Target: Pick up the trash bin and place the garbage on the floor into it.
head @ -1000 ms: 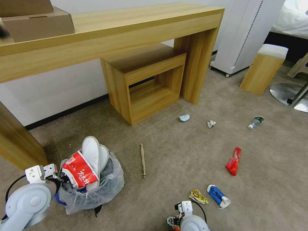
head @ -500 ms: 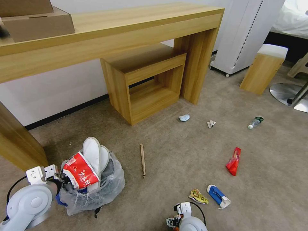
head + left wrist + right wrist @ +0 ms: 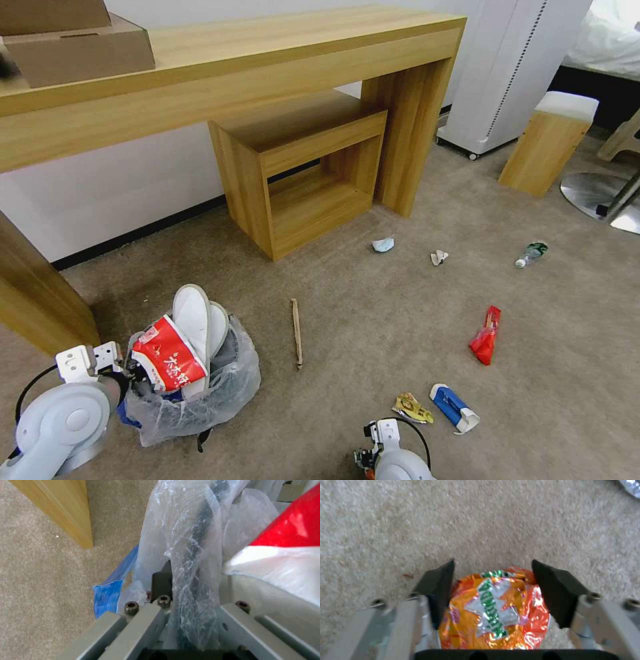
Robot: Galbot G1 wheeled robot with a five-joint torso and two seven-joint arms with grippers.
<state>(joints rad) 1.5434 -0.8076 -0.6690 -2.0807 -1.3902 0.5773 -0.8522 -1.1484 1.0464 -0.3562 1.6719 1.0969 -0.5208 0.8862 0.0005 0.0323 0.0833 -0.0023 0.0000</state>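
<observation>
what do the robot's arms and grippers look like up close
Both arms end in rounded pale grey-white joint housings with a black cable looping over each. The left gripper has grey metal linkage bars with dark hex screws and black jaws. The right gripper has the same grey bars, screws and black wedge-shaped jaws.

Crinkled orange foil wrapper (image 3: pixel 495 610) between the right jaws: green-and-silver print.
Bin's clear plastic liner (image 3: pixel 186 555) between the left jaws: colourless over black rim.
Short-pile carpet floor (image 3: pixel 453 517) beyond the right jaws: plain beige.
</observation>
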